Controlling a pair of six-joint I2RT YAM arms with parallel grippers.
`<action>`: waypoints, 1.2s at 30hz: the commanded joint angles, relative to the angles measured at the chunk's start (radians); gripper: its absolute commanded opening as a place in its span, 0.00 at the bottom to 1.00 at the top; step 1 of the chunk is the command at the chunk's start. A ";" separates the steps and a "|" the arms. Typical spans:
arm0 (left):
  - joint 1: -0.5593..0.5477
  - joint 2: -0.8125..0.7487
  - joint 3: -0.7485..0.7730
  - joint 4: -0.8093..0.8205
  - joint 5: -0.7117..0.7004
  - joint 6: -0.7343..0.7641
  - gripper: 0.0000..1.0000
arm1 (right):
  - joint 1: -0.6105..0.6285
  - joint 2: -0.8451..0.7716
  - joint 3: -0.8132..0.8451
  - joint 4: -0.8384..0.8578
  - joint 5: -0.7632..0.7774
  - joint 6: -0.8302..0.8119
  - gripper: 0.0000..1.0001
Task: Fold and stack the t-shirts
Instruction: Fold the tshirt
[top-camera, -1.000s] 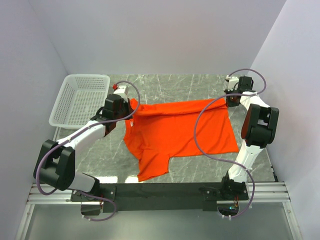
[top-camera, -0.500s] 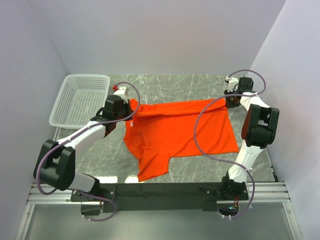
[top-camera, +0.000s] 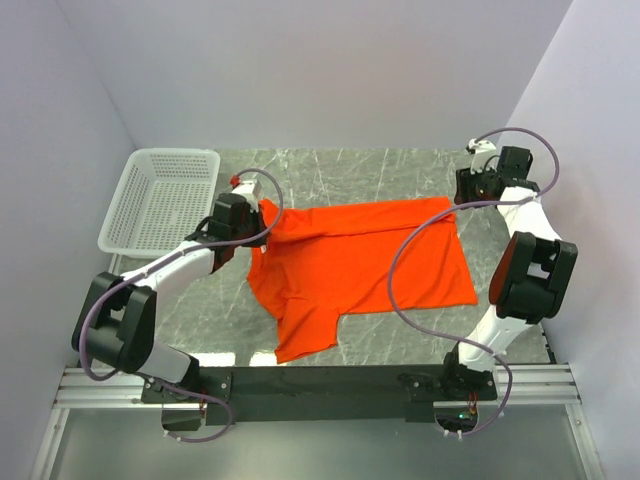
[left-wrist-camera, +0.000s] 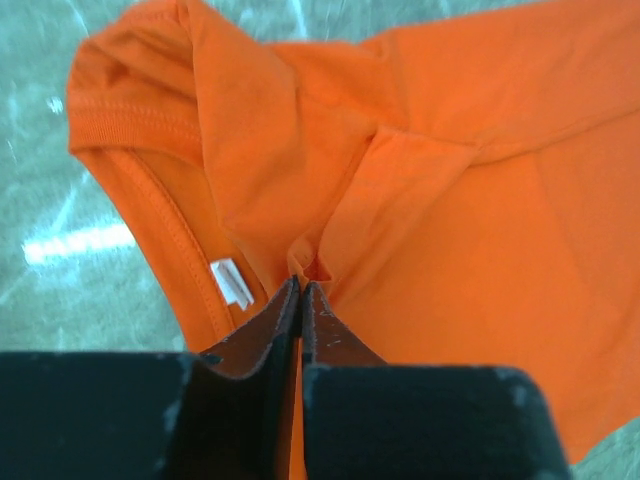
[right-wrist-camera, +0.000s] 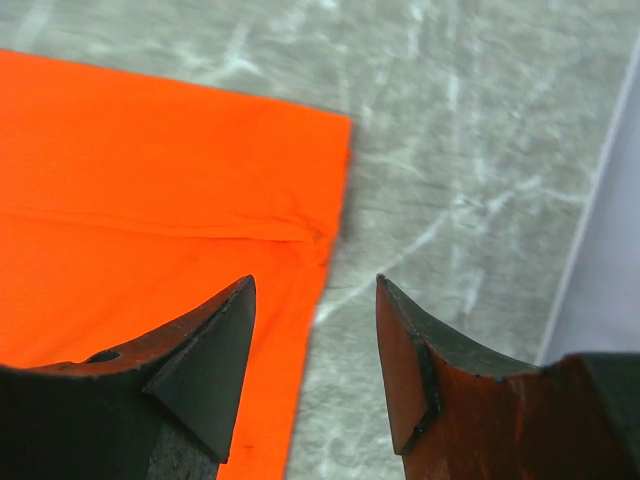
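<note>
basket (top-camera: 160, 200): white mesh, sitting at the 10 o'clock corner of the grey marbled table (top-camera: 340, 170), apart from the shirt.
left gripper (left-wrist-camera: 301, 287): jaws pressing together, pinching a bunched fold of the t-shirt (top-camera: 370, 265) beside the neck opening, at the shirt's 10 o'clock end.
label (left-wrist-camera: 232, 283): small and white, showing inside the collar, just at 9 o'clock of the left fingertips in the left wrist view.
t-shirt: orange-red, lying spread across the middle of the table. a strip along its 12 o'clock edge is lying folded over the body, and one sleeve (top-camera: 300, 335) is sticking out toward 7 o'clock.
right gripper (right-wrist-camera: 313, 290): jaws standing well apart and holding nothing, hovering by the shirt's 2 o'clock corner. in the right wrist view the cloth's edge is running between the fingers, bare table is showing between the tips, and the shirt's corner is lying flat at 12 o'clock of them.
</note>
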 joint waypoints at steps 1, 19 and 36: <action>-0.004 0.028 0.023 -0.056 0.018 -0.019 0.10 | 0.000 -0.055 -0.022 -0.048 -0.114 0.028 0.59; 0.004 -0.006 0.107 -0.090 0.017 -0.022 0.59 | 0.008 -0.158 -0.194 -0.030 -0.334 0.196 0.59; 0.000 0.396 0.412 -0.217 0.230 -0.006 0.51 | 0.019 -0.182 -0.285 0.013 -0.342 0.216 0.59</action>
